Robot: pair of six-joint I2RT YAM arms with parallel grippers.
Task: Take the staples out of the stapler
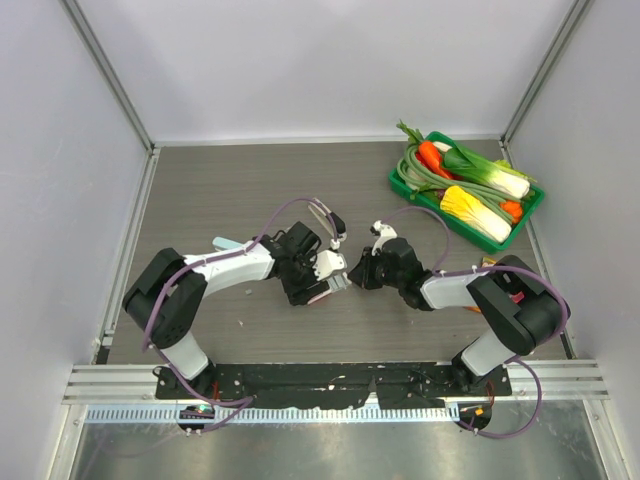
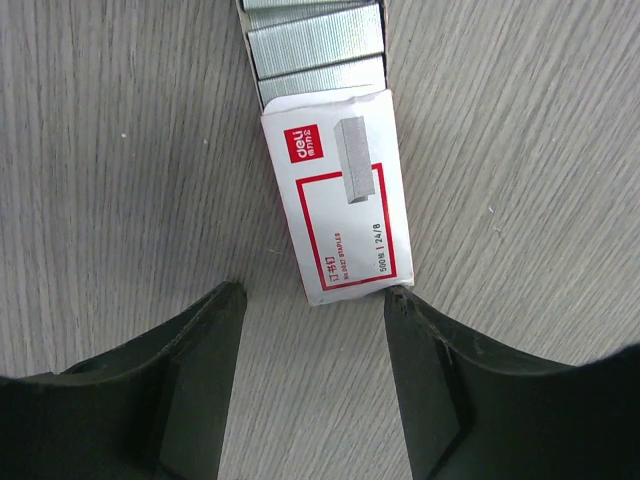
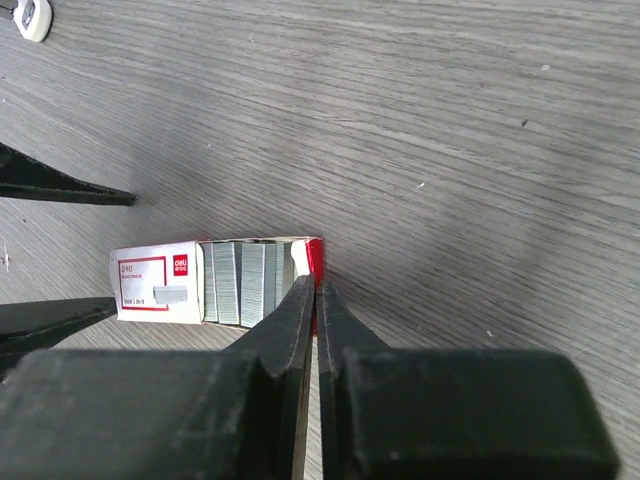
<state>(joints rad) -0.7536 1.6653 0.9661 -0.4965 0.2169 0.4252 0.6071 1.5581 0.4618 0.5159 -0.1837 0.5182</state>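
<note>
A small red-and-white staple box lies on the table between my grippers. Its white sleeve [image 2: 340,200] is slid back and rows of silver staples [image 2: 315,45] show in the open tray. My left gripper [image 2: 315,292] is open, its fingers on either side of the sleeve's near end, the right finger touching its corner. My right gripper [image 3: 315,285] is shut on the tray's red end wall [image 3: 314,258], next to the staples [image 3: 245,283]. A white-and-black stapler [image 1: 226,243] lies just behind my left gripper.
A green tray [image 1: 396,181] of toy vegetables stands at the back right. Enclosure walls close in the table on three sides. Purple cables loop over both arms. A small white object [image 3: 35,18] lies at the right wrist view's top left corner.
</note>
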